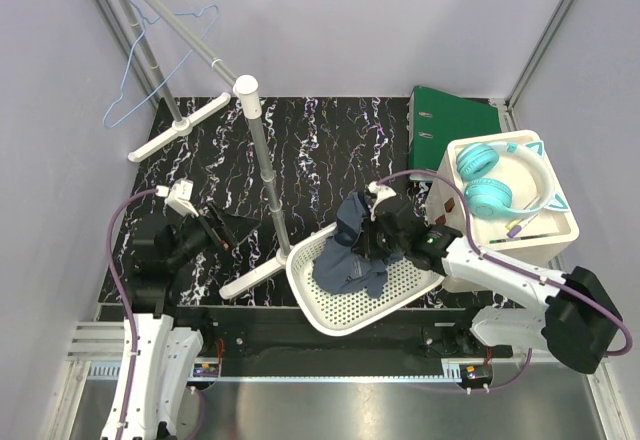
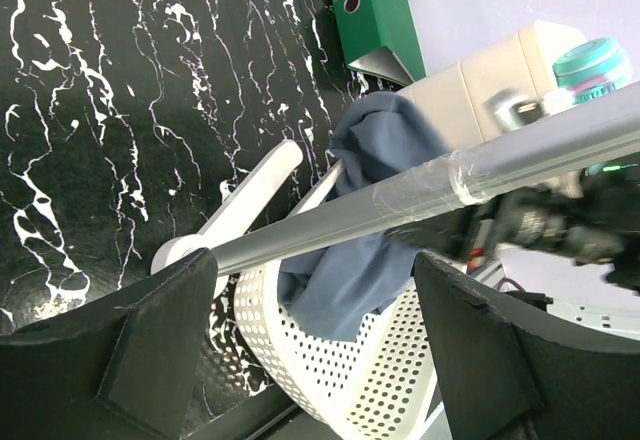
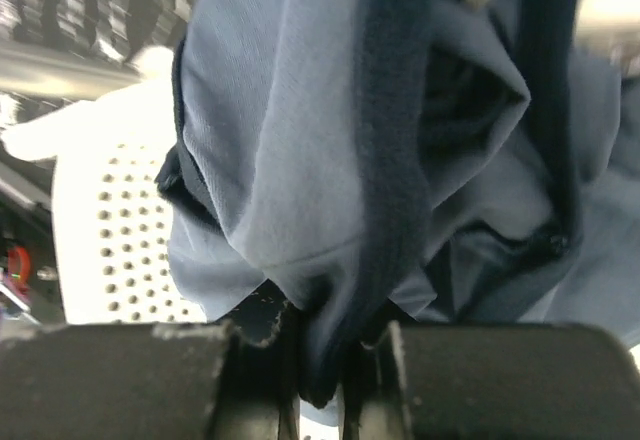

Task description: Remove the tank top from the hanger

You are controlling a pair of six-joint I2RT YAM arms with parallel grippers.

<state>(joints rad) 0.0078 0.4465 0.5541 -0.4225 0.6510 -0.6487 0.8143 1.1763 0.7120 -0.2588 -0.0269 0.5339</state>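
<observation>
**Status: Tank Top Clear of Hanger, Held Over Basket**

1. Right gripper (image 3: 320, 360): clenched on a fold of the tank top (image 1: 352, 260). In the right wrist view the two pads stand almost together, with a dark hem and lighter blue cloth pinched in the narrow gap between them.

2. Tank top: bunched and raised at its upper end, where the right gripper holds it. The lower part hangs down into the white perforated basket (image 1: 345, 312) and lies on the basket floor. The garment is well apart from the hanger (image 1: 110, 115).

3. Basket: sits tilted at the near edge of the black marbled surface (image 1: 330, 150), just beside the near foot of the stand (image 1: 262, 150).

4. Left gripper (image 2: 315, 345): released, its fingers spread wide with nothing between them. It sits to the left of the stand's near post, apart from the tank top and the basket.

5. Hanger: light-blue wire, hung on the stand's rail near the far left corner, carrying no garment.

6. Right side of the surface: a green binder (image 1: 450, 120) lies behind a white box (image 1: 560, 230) holding teal headphones (image 1: 495, 180).
</observation>
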